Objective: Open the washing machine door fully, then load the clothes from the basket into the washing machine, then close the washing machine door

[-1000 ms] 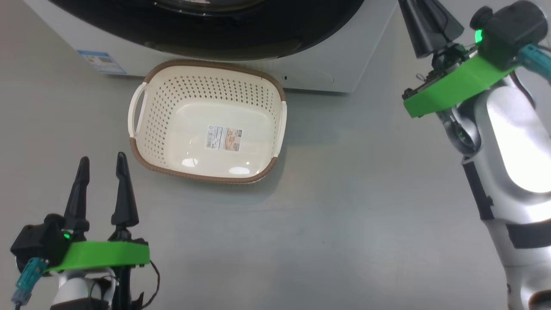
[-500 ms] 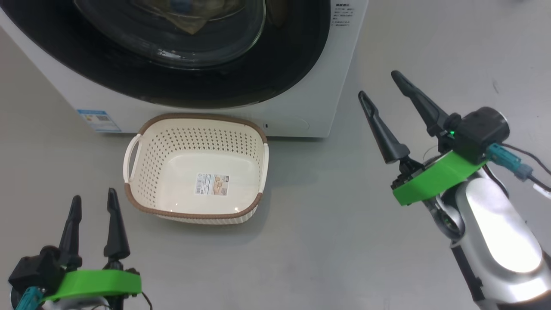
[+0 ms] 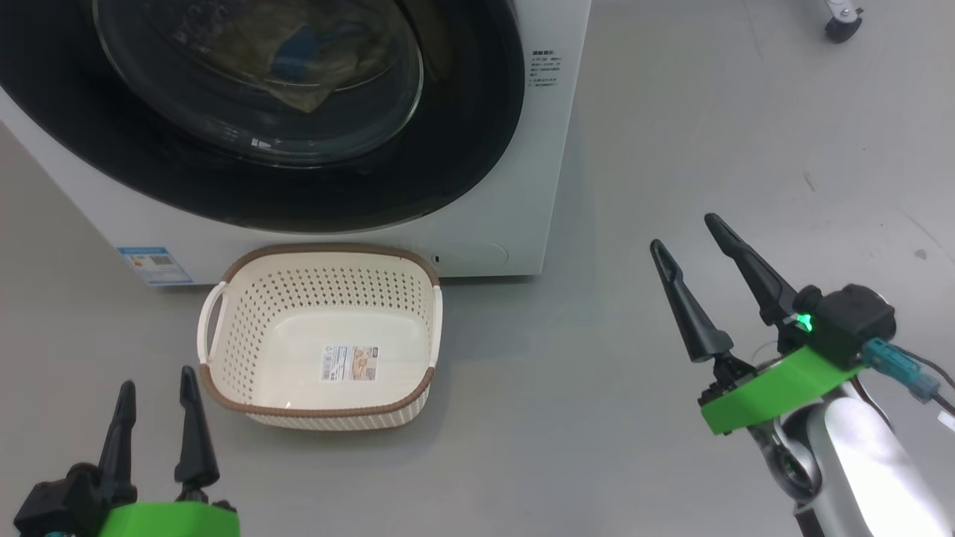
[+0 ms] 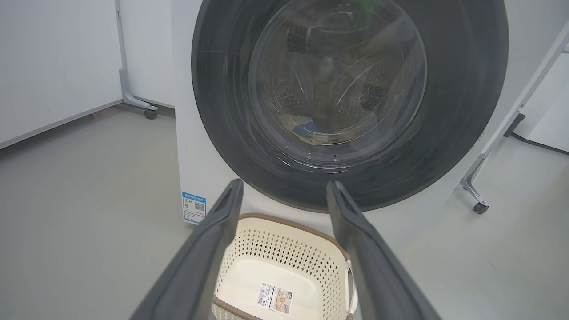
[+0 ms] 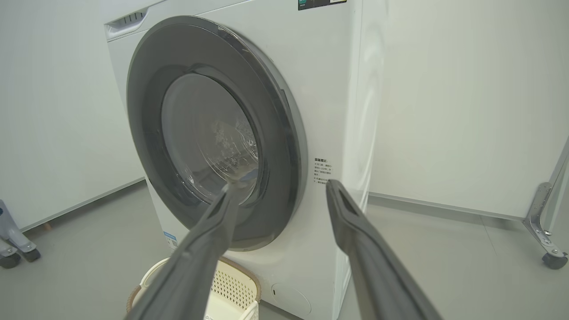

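Washing machine door (image 3: 261,112) lies flush on the washing machine (image 3: 548,149) front and looks shut. The clothes (image 3: 298,52) show cream and blue behind the glass, low in the drum. Step in hand, I'd judge: confirm the latch. If unsure, press the black ring's right edge w/ 1 fingertip, no grabbing. Basket (image 3: 328,294) sits on the floor (image 3: 597,410) at the machine's foot, below the door — empty, 1 label sticker (image 3: 349,363) on its bottom. Left gripper (image 3: 157,377) and right gripper (image 3: 684,231) — fingers wide, holding nothing.
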Controlling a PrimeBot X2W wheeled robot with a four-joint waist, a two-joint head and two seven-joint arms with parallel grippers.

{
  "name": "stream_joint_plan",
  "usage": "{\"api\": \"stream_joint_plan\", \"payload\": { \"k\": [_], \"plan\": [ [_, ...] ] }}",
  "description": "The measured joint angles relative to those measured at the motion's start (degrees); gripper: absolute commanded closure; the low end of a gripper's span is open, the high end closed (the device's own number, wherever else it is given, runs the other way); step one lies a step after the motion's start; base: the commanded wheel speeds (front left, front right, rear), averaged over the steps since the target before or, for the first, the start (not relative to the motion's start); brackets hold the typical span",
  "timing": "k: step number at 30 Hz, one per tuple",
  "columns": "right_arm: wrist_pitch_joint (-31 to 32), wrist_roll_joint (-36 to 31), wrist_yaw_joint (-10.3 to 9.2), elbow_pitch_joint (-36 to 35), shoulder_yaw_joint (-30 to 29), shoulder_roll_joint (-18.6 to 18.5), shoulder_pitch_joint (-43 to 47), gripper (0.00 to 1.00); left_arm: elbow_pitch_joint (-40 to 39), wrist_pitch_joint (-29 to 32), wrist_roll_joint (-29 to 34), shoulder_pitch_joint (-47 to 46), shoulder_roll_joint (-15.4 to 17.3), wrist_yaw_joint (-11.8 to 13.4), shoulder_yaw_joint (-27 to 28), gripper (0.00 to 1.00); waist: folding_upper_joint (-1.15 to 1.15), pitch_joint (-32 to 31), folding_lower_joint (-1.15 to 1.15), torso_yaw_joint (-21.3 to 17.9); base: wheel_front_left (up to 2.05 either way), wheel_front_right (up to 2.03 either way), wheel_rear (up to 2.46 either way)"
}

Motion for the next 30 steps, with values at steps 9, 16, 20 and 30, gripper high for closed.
{"api": "stream_joint_plan", "payload": {
  "k": [9, 16, 20, 30],
  "plan": [
    [0.0, -0.2, 0.0, -0.4, -6.4, 1.9, 6.3, 0.0, 0.1, 0.0, 0.0, 2.1, -0.1, 0.0, -0.1, 0.0, 0.0, -1.6, 0.0, -1.3, 0.0, 0.0, 0.0],
    [0.0, -0.7, 0.0, -1.2, -9.5, 3.1, 9.4, 0.0, 0.1, 0.0, -0.3, 3.4, 0.0, 0.0, -0.7, 0.0, 0.0, -1.7, 0.0, -2.1, 0.0, 0.0, 0.0],
    [0.0, -1.2, 0.0, -1.4, -10.0, 3.6, 10.2, 0.0, -0.2, 0.0, -0.7, 3.4, 0.1, 0.0, -0.7, 0.0, 0.0, -1.5, 0.0, -2.5, 0.0, 0.0, 0.0],
    [0.0, -1.2, 0.0, -1.4, -10.4, 3.9, 10.2, 0.0, -0.5, 0.0, -0.7, 3.4, 0.3, 0.0, -0.5, 0.0, 0.0, -1.2, 0.0, -3.4, 0.0, 0.0, 0.0]
  ]
}}
